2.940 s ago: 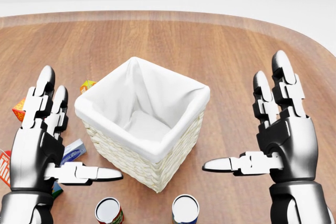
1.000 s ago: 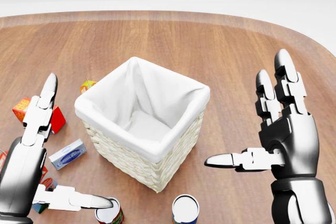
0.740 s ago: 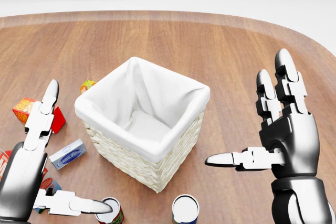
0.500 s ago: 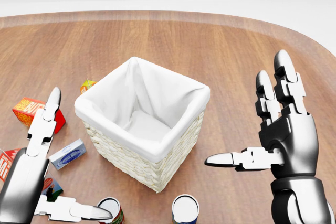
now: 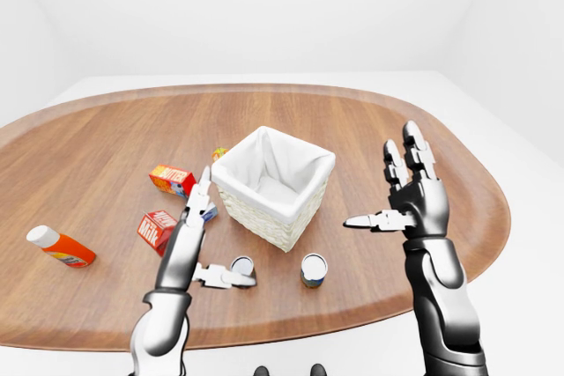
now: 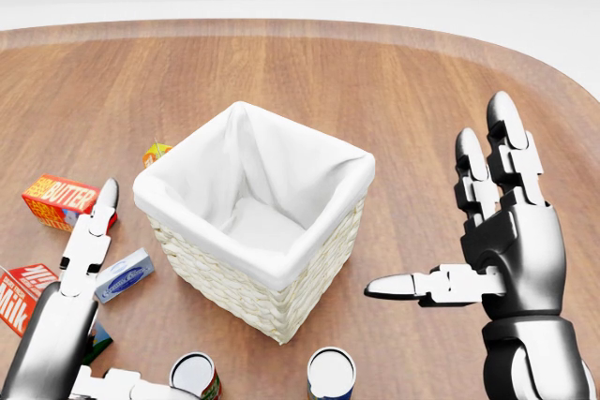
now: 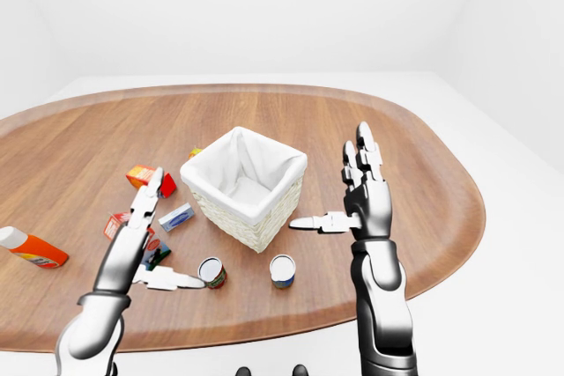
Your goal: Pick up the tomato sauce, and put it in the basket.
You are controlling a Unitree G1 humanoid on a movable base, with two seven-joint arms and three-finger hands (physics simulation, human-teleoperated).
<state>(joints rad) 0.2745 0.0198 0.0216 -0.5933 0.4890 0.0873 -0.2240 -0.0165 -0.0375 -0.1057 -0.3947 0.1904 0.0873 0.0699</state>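
Observation:
The tomato sauce is a red-labelled can standing upright on the wooden table, at the bottom of the head view, below the basket's left corner. The basket is wicker with a white cloth lining and nothing shows inside it. My left hand is open at the can's left, with its thumb pointing at the can and its fingers stretched up toward the basket. It holds nothing. My right hand is open and empty, raised to the right of the basket.
A blue-labelled can stands right of the red one. Left of the basket lie a small blue box, an orange butter box, a red milk carton and a small orange packet. An orange bottle lies far left.
My left hand has dropped toward the bottom left of the head view, uncovering the butter box and milk carton; its thumb now sits lower, beside the red can. The right hand has stayed put.

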